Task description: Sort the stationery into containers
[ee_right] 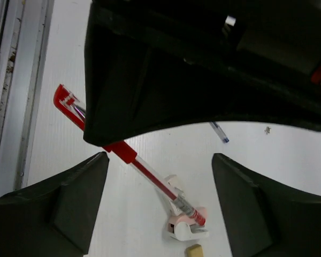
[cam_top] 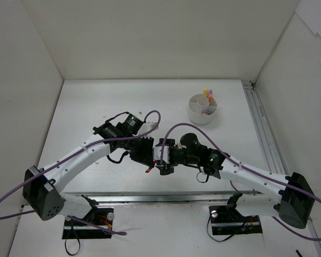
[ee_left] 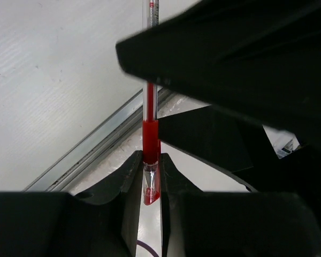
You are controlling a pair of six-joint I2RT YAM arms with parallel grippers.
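Note:
My left gripper (ee_left: 151,160) is shut on a red pen (ee_left: 150,134), which sticks out past its fingertips. In the top view both grippers meet above the near middle of the table, left gripper (cam_top: 147,159) against right gripper (cam_top: 165,161), and a red end of the pen (cam_top: 148,170) shows below them. The right gripper (ee_right: 160,160) is open, its fingers (ee_right: 80,203) standing wide on either side of the red pen (ee_right: 144,170) without touching it. The round white container (cam_top: 203,108) stands at the back right with pink and yellow markers (cam_top: 207,93) upright in it.
Below the pen on the table lie a pink-and-white correction-tape dispenser (ee_right: 184,225), a small tan eraser block (ee_right: 193,250) and the tip of a blue pen (ee_right: 219,131). A metal rail (ee_right: 10,80) runs along the table's near edge. White walls enclose three sides.

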